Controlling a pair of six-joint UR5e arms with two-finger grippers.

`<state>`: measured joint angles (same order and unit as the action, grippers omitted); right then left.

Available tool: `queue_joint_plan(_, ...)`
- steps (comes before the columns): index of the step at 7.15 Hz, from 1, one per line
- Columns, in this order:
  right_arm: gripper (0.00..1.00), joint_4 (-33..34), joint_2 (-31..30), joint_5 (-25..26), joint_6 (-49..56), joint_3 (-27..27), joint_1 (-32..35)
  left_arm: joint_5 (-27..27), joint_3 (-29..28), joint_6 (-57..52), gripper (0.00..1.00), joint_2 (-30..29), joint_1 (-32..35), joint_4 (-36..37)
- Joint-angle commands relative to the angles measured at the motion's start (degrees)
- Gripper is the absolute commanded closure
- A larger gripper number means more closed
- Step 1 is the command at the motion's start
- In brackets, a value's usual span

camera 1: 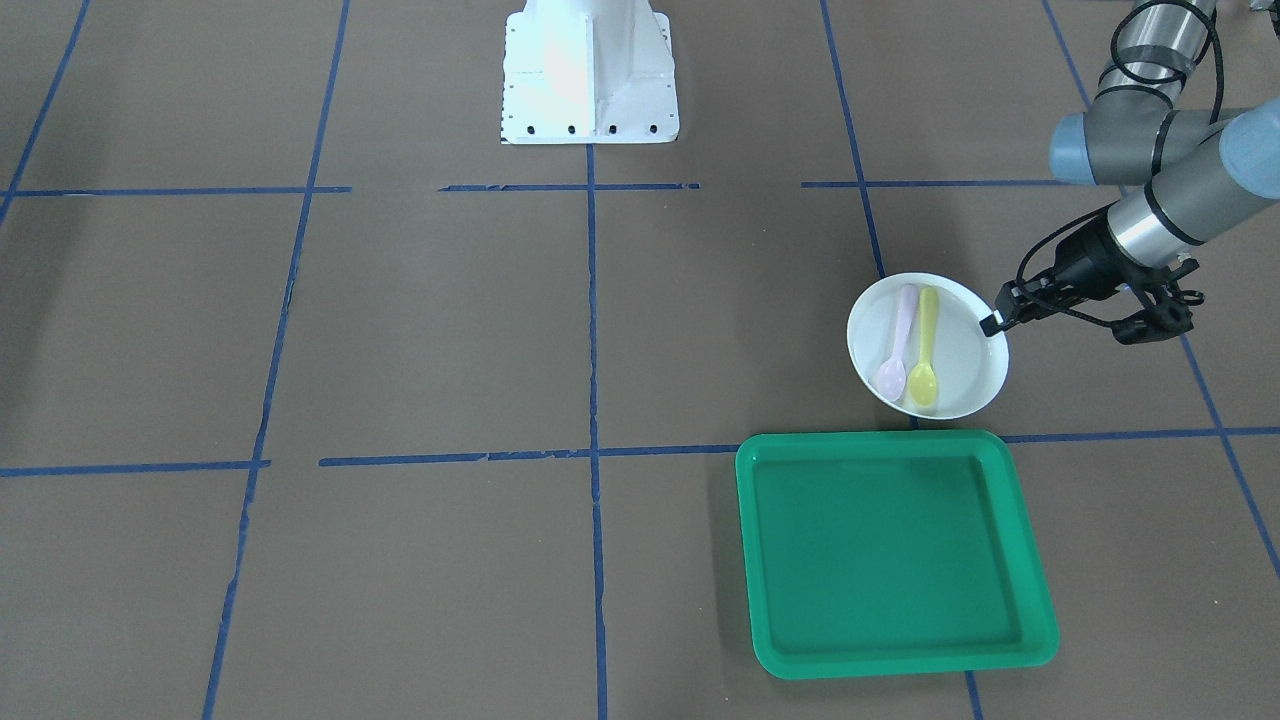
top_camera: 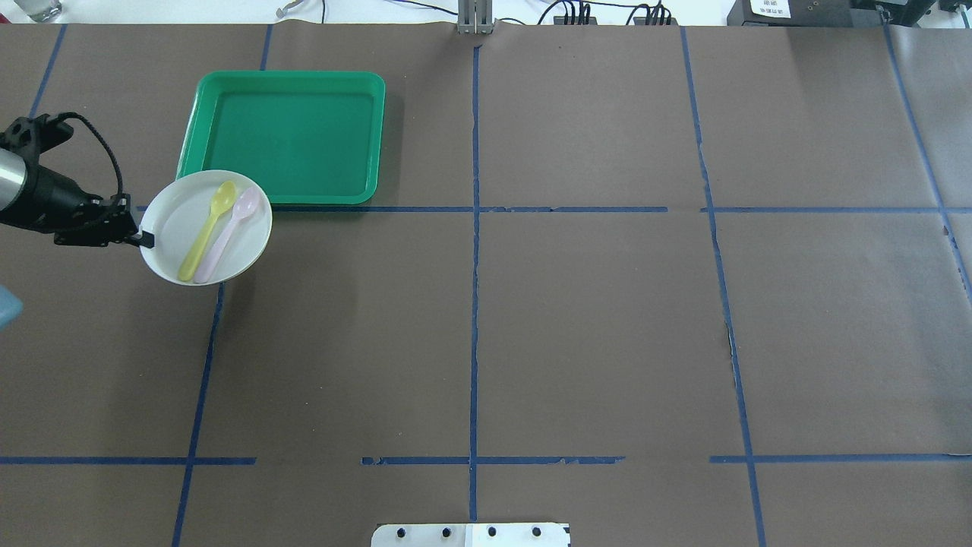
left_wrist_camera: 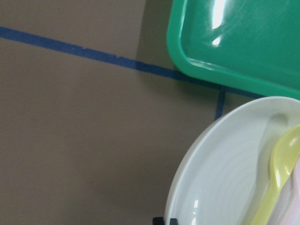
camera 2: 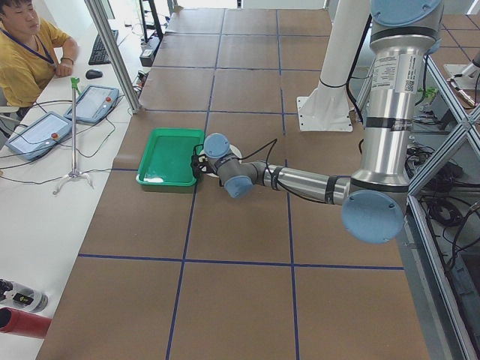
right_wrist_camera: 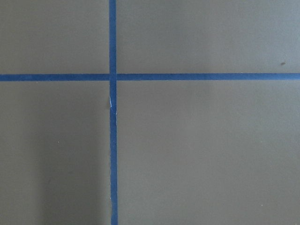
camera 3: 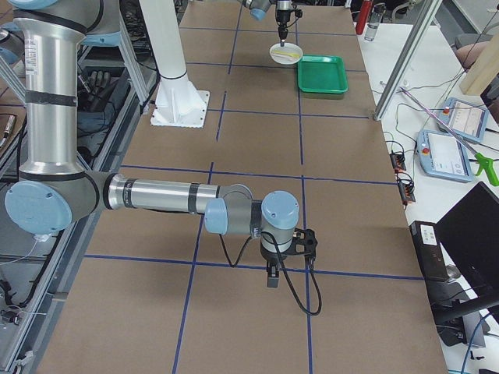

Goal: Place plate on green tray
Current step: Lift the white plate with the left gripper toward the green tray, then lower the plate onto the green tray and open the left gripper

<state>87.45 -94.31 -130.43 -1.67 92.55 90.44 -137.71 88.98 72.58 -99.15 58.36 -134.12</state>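
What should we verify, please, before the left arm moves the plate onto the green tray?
1. Grip: left gripper, fingers shut on the rim of the plate: ok.
2. Load: yellow spoon and pink spoon lie loose side by side in the plate: ok, but keep it level.
3. Green tray is bare inside: ok.
4. Plate over the tray: in the overhead view only its edge overlaps the tray's near corner: not ok.
5. Plate's height above the tray's raised rim: cannot tell.
6. Right gripper hangs far off along the table, out of the path: ok.
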Motion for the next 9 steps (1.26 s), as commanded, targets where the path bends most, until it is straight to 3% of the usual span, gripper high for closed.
queue_joint_plan(1,0.0,0.0,0.0,-0.09,0.0,0.0,0.0,0.42,-9.39,8.59,1.0,-10.58,0.0,0.61)
queue_joint_plan(5,0.0,0.0,0.0,0.0,0.0,0.0,0.0,5.96,-20.84,12.93,1.0,-19.13,0.09,0.7)
queue_joint_plan(9,0.0,0.0,0.0,0.0,0.0,0.0,0.0,8.25,-24.82,13.02,1.0,-22.23,0.0,0.17)
